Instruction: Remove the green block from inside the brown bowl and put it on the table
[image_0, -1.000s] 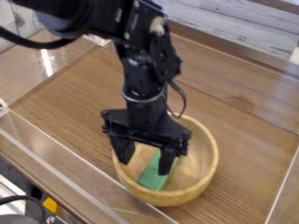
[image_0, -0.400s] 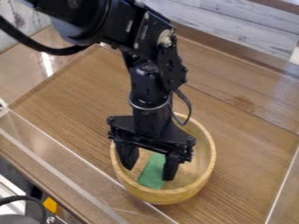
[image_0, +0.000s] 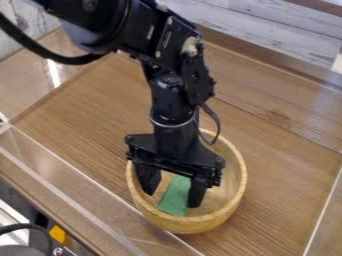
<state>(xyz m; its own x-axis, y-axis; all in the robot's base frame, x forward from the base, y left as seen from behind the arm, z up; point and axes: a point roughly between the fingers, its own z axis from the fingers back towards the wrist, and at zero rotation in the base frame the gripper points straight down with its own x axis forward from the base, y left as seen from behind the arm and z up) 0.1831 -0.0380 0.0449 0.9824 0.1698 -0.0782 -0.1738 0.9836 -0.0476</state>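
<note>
Your black pincer (image_0: 170, 190) points straight down into the round, light tan wooden bowl (image_0: 230, 202), its 2 fingers (image_0: 197, 190) spread wide, 1 on either side of the flat bright green block (image_0: 175, 196). The block lies on the bowl's floor; you cannot tell if the fingers touch it. The bowl sits on the brown wood-grain surface (image_0: 94, 110), close to its near edge, beside the clear acrylic wall (image_0: 94, 215).

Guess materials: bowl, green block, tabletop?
Brown bowl: looks like light wood, matte, faint grain, thick rim. Green block: uniform bright green, probably painted wood or plastic; can't tell which. Table: wood-grain surface with dark streaks, slight sheen, possibly laminate.
</note>
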